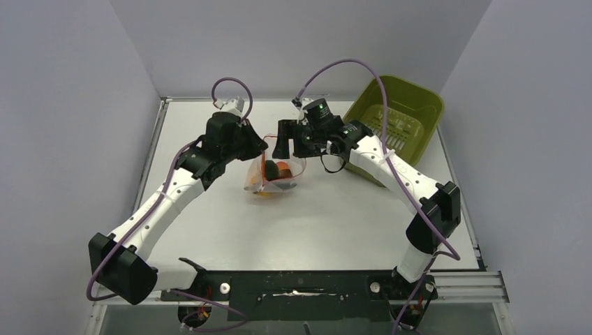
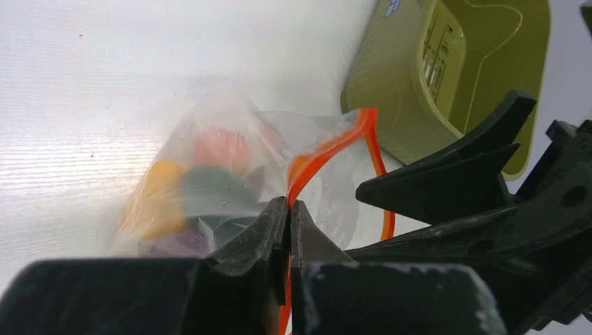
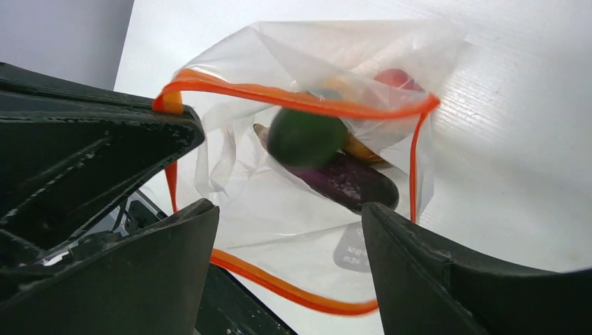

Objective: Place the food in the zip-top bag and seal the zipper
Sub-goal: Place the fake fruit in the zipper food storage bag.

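Two grippers flanked the mouth: the left gripper [image 2: 288, 209] was clenched on the zipper [image 2: 328, 150], and the right gripper [image 3: 287, 216] stood released over the opening. With food [image 3: 307, 136] inside the zip-top bag [image 3: 335, 42] at mid-worktop [image 1: 314, 223], sealing likely called for the right pinching the strip's free end, then pressing along it.

White table [image 1: 314, 223]: clear zip-top bag [image 1: 276, 176] at centre, olive-green basket [image 1: 405, 118] far right.
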Motion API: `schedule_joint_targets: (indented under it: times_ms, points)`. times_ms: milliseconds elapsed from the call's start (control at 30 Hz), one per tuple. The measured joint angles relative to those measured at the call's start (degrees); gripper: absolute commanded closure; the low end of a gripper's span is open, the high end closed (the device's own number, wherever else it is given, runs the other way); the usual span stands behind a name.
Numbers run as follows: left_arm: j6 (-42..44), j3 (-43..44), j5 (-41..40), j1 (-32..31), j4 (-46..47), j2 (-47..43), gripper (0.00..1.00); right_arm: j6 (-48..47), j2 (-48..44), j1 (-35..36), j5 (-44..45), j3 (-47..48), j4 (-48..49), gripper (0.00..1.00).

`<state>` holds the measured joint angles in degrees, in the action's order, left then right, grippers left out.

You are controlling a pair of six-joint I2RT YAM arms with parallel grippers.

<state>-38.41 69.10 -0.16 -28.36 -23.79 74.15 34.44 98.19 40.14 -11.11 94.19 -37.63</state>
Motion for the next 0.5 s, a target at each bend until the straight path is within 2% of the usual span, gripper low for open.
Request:
schedule_joint_targets:
  times_ms: [267,500]
  points:
    - [0.1,0.0,0.0,0.0,0.0,0.0,1.00,-0.2,-0.1,-1.9,0.0,3.7,-1.1,0.27]
    - [0.4,-1.3,0.0,0.1,0.0,-1.0,1.00,-6.4,-3.0,-10.4,0.9,4.4,-4.1,0.31]
